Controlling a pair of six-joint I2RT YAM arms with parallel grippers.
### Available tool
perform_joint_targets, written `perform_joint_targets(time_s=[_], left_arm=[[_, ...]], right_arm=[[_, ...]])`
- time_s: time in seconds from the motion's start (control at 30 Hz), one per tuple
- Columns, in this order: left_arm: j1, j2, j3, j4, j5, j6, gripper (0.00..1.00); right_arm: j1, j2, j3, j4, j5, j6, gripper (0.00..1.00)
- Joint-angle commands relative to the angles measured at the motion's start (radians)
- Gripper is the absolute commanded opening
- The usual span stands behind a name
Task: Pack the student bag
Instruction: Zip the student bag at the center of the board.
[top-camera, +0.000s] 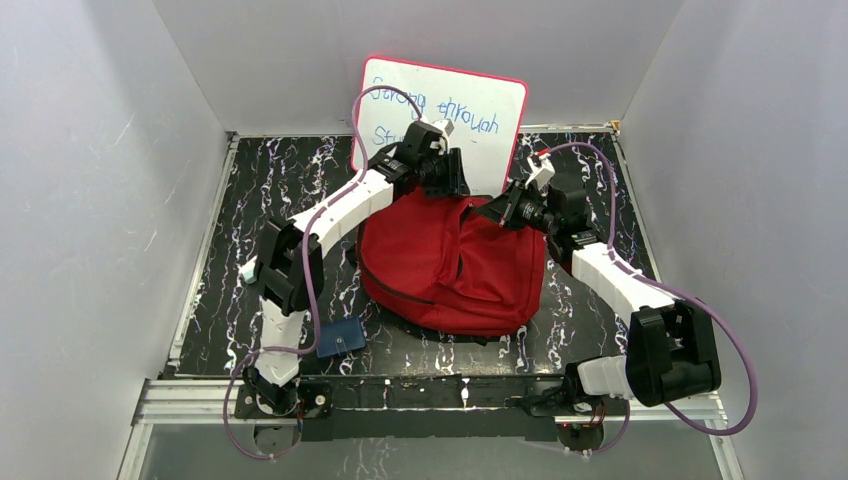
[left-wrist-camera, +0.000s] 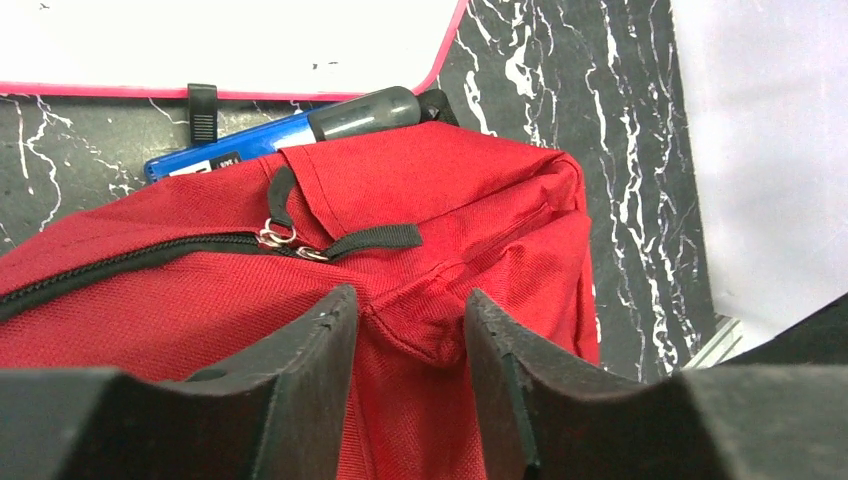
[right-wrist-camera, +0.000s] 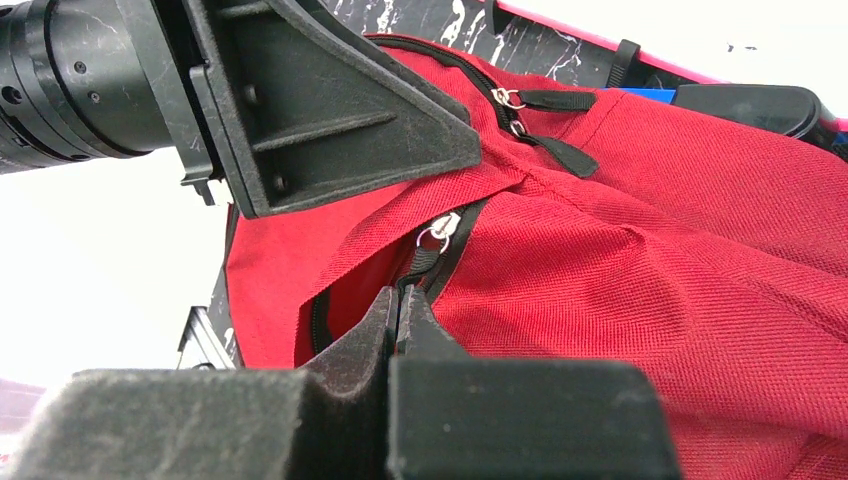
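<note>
Right gripper (right-wrist-camera: 398, 308): nearest my lens, its fingers are pressed together, clamped on the black tab of a zip pull (right-wrist-camera: 438, 232). The silver slider sits just above the tips.
Left gripper (left-wrist-camera: 405, 325): its fingers are part-way apart. A ridge of red fabric fills the gap and touches both pads, so I read this as a bracing pinch, though I cannot confirm how firm it is.
Student bag (top-camera: 450, 268): it lies on the table (top-camera: 250, 190) between the two arms, with its top end toward the whiteboard (top-camera: 445, 110). Beside my right fingers the zip is parted a little, showing red lining.
Step in hand: working that zip. I judge I am opening the compartment so things can go in, but from here I cannot rule out closing it.
Not yet packed: a blue marker (left-wrist-camera: 240, 148) lies outside the bag, just behind it at the whiteboard's foot.
Next move: I need to draw the tab along the line of the teeth while the left side keeps the cloth taut. Pulling off-line risks dragging the whole bag.
</note>
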Motion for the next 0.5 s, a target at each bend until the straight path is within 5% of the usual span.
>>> perform_joint_targets(time_s=[0.0, 0.33, 0.47], left_arm=[[-0.017, 0.022, 0.056, -0.040, 0.012, 0.022, 0.36], [-0.018, 0.044, 0.086, -0.051, -0.021, 0.034, 0.00], [-0.018, 0.048, 0.091, -0.052, -0.029, 0.032, 0.00]], right_arm=[[0.006, -0.038, 0.021, -0.002, -0.010, -0.057, 0.00], [0.007, -0.035, 0.055, -0.037, -0.070, -0.131, 0.00], [0.007, -0.038, 0.060, -0.037, -0.113, -0.125, 0.00]])
